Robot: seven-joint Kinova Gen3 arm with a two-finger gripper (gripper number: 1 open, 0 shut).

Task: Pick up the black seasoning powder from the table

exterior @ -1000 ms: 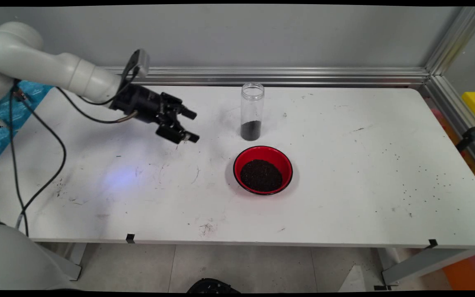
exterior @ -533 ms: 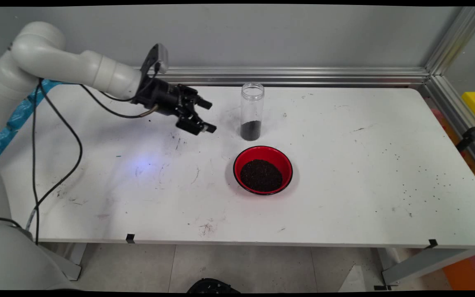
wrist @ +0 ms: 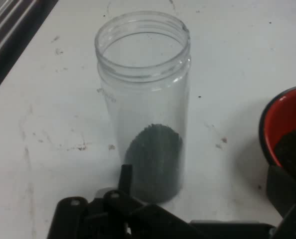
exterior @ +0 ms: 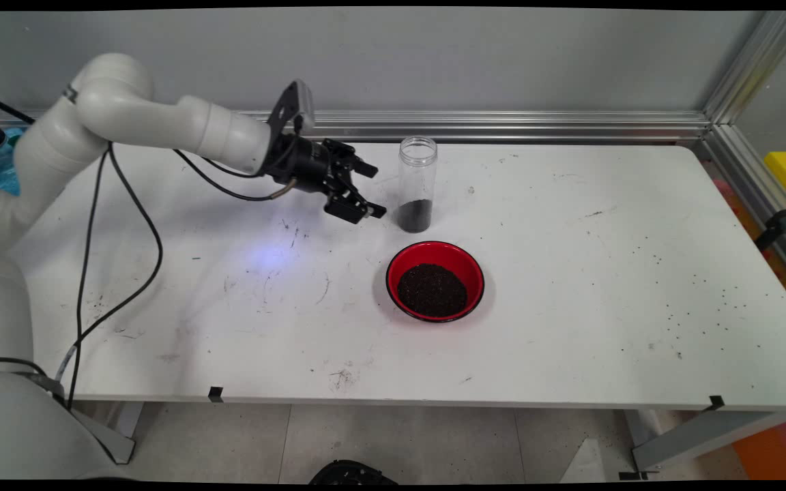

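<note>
Table (exterior: 570, 327): white, scuffed, with dark specks scattered toward its right side and two black tape marks on the near edge.

Red bowl (exterior: 435, 280): nearest item, standing about mid-table, black rim, holding a mound of dark granules. In the hand view its rim shows at the right edge (wrist: 287, 129).

Clear jar (exterior: 417, 184): just behind the bowl, upright, lid off, a shallow layer of the same dark granules at its bottom. Apart from the bowl, not touching it. In the hand view it stands centred and close (wrist: 144, 104), its mouth open at the top.

Gripper (exterior: 371, 191): black, two-fingered, on the white arm reaching in from the left, held low over the table and pointed at the jar from the jar's left. Jaws spread open, holding nothing; one finger level with the jar's upper half, the other close beside its lower part, short of contact.

Black cables (exterior: 127, 225): hanging from the arm toward the table's left edge.

Aluminium rail (exterior: 536, 126): along the table's far edge, below a grey wall.
</note>
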